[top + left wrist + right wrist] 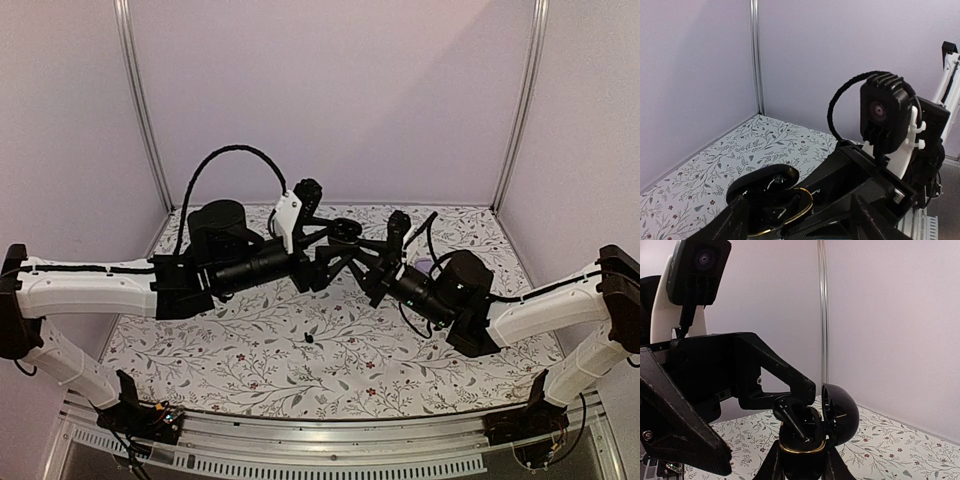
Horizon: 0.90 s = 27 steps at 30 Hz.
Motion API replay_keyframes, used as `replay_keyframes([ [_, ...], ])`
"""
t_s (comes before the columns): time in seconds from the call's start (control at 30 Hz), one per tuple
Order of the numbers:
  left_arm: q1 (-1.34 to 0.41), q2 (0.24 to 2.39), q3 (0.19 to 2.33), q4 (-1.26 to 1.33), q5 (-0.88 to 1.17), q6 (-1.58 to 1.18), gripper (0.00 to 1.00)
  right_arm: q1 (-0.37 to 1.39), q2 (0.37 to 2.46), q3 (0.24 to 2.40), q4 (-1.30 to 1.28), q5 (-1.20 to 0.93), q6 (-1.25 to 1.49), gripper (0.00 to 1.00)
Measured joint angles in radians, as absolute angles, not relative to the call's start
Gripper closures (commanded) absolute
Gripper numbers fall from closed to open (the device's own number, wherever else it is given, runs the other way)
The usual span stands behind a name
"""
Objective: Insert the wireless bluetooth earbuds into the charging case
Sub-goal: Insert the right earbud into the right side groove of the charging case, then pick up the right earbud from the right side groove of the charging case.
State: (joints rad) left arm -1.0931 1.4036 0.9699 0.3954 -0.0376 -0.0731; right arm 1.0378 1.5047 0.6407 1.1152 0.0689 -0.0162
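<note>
Right pincer (801, 457): clamped on the charging case (800, 437), held upright off the table (250, 360), lid swung open on the side away from the other arm.
Left pincer (800, 221): fingers spread wide, gripping nothing that shows; one fingertip (805, 389) right at the case's mouth.
Seated earbud (790, 412): directly above the right pincer, resting in the mouth of the case, just under the left fingertip; touching or a hair apart cannot be told.
Long axis: slanted rather than upright, upper end leaning toward the left pincer's side; judged not fully sunk into its well.
Loose earbud (308, 340): small dark speck on the table, well below both pincers and toward the arm bases; probably the second bud, too small to be sure.
Nearer arm: left, and the only free one.
Coming move: likely a short press straight down from the left fingertip into the case; risk of tipping the bud out.
</note>
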Motion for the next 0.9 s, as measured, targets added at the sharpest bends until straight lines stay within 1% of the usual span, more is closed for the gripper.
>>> replay_keyframes([
  [0.2, -1.079, 1.35, 0.963, 0.336, -0.03, -0.064, 0.29, 1.014, 1.505, 0.622, 1.161, -0.01, 0.036, 1.0],
  [0.3, -1.065, 1.325, 0.953, 0.331, -0.026, -0.068, 0.31, 1.008, 1.504, 0.614, 1.174, -0.043, 0.057, 1.0],
  [0.4, -1.059, 1.304, 0.94, 0.333, -0.021, -0.075, 0.38, 1.007, 1.505, 0.608, 1.179, -0.067, 0.073, 1.0],
  [0.53, -1.055, 1.256, 0.901, 0.334, 0.005, -0.061, 0.55, 1.0, 1.503, 0.6, 1.179, -0.088, 0.094, 1.0],
  [0.6, -1.05, 1.237, 0.894, 0.326, 0.023, -0.048, 0.6, 0.992, 1.498, 0.596, 1.172, -0.094, 0.101, 1.0],
  [0.73, -1.044, 1.215, 0.893, 0.3, 0.059, -0.008, 0.67, 0.984, 1.478, 0.595, 1.149, -0.11, 0.105, 1.0],
  [0.8, -1.044, 1.213, 0.894, 0.274, 0.077, 0.018, 0.72, 0.982, 1.47, 0.595, 1.14, -0.118, 0.104, 1.0],
  [0.9, -1.043, 1.218, 0.902, 0.236, 0.094, 0.051, 0.74, 0.981, 1.465, 0.595, 1.124, -0.135, 0.104, 1.0],
])
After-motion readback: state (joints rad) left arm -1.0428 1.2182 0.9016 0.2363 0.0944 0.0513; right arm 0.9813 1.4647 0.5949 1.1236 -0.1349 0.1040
